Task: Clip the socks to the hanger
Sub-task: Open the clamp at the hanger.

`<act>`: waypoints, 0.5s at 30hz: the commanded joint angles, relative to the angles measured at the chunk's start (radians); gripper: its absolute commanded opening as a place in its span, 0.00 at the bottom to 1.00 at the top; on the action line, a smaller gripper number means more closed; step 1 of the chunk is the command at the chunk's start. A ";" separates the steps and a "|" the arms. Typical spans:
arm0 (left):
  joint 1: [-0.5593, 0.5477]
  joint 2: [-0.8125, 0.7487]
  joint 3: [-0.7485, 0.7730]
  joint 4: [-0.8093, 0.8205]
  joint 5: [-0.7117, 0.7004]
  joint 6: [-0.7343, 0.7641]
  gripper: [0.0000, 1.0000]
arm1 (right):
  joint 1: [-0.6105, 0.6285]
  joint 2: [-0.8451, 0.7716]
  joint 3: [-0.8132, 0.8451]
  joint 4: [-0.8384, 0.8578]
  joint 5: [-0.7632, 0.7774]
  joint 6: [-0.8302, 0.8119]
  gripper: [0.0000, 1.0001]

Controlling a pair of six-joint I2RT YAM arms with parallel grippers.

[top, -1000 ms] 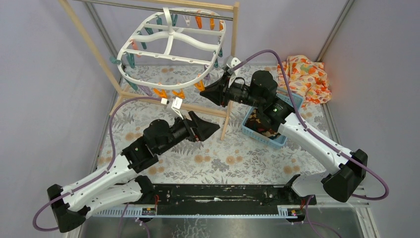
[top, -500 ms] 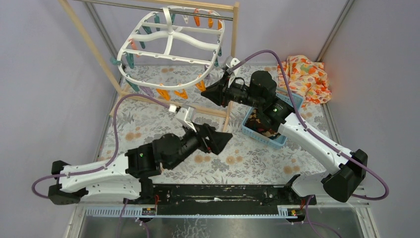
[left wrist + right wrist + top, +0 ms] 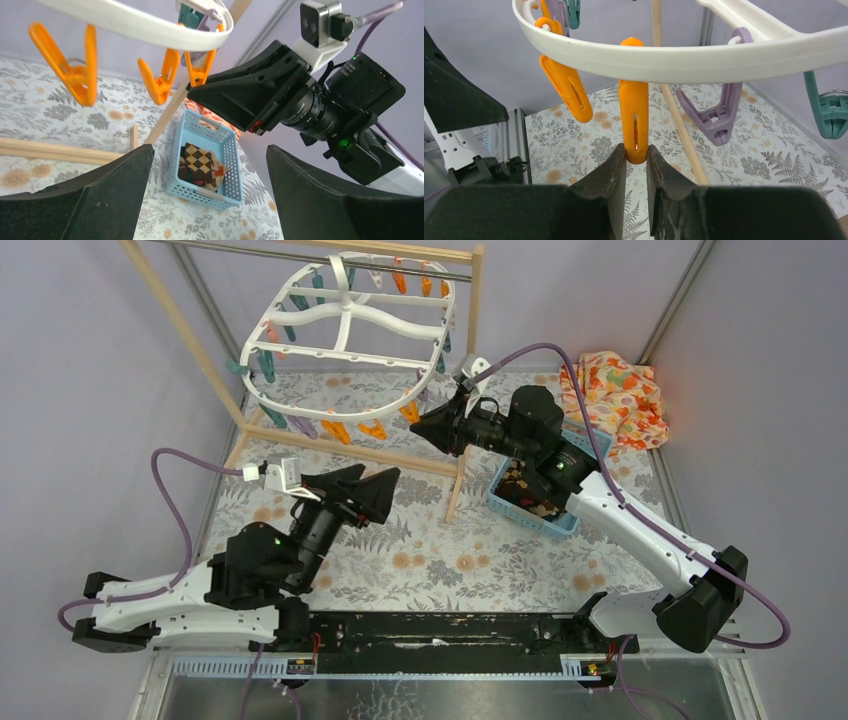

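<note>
The white oval hanger (image 3: 345, 335) hangs from the wooden rack, with orange, purple and teal pegs below its rim (image 3: 704, 55). My right gripper (image 3: 420, 427) is shut on the lower end of an orange peg (image 3: 634, 125) at the hanger's near right edge; its jaws (image 3: 636, 152) pinch it from both sides. A dark brown checked sock (image 3: 202, 165) lies in the blue basket (image 3: 225, 150), under my right arm (image 3: 530, 490). The magenta sock is not clearly visible. My left gripper (image 3: 372, 480) is open and empty, in the air left of the basket (image 3: 210, 150).
A wooden rack post (image 3: 462, 455) stands behind my right gripper, its base rail (image 3: 45, 150) lying on the floral mat. An orange floral cloth (image 3: 615, 395) lies at the back right. Other orange pegs (image 3: 75, 65), a purple peg (image 3: 719, 115) and a teal peg (image 3: 829, 110) dangle nearby.
My left arm has swung back to the left, away from the rack post, with its gripper still open. My right gripper stays at the orange peg. The hanger has shifted slightly.
</note>
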 commanded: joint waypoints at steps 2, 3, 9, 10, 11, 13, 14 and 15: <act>-0.005 0.029 0.049 0.158 -0.056 0.197 0.90 | 0.004 0.007 0.019 0.035 0.032 0.000 0.00; -0.005 0.041 0.058 0.159 -0.053 0.191 0.90 | 0.005 0.012 0.022 0.032 0.040 -0.005 0.00; -0.005 0.124 0.104 0.190 0.020 0.117 0.89 | 0.007 0.018 0.033 0.038 0.047 0.000 0.00; -0.004 0.137 0.125 0.177 0.033 0.094 0.89 | 0.008 0.015 0.038 0.034 0.050 0.002 0.00; -0.004 0.151 0.145 0.161 0.045 0.073 0.89 | 0.007 0.010 0.041 0.029 0.052 0.005 0.00; -0.004 0.172 0.182 0.131 0.051 0.047 0.89 | 0.007 -0.002 0.044 0.024 0.053 0.013 0.00; -0.004 0.179 0.200 0.117 0.056 0.035 0.89 | 0.007 -0.009 0.043 0.024 0.050 0.019 0.00; -0.004 0.186 0.218 0.102 0.050 0.026 0.89 | 0.007 -0.018 0.037 0.030 0.049 0.025 0.00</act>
